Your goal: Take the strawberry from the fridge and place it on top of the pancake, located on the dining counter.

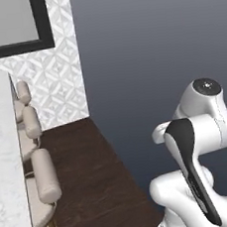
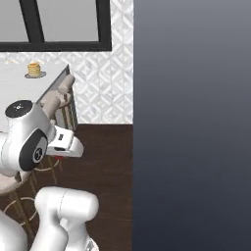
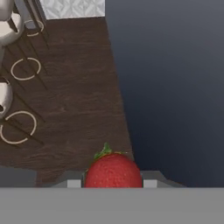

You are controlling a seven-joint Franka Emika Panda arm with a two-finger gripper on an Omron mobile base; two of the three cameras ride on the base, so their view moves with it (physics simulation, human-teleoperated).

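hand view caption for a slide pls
Gripper shut on a red strawberry, above dark wood floor beside stools.

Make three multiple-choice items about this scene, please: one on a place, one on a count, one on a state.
1. Where is the pancake stack?
A. On the dark wood floor
B. On a plate on the dining counter, far end
C. On a stool

2. How many beige stool backs line the counter in the left base view?
A. One
B. Three
C. Five

3. What is the state of the strawberry?
A. Held between the fingers of the gripper, above the floor
B. Lying on the pancake
C. Lying on the floor

Answers:
1 B, the right base view shows the golden stack on the white counter below the window.
2 B, three padded backs stand in a row.
3 A, the hand view shows the red fruit clamped at the fingertips over dark wood.
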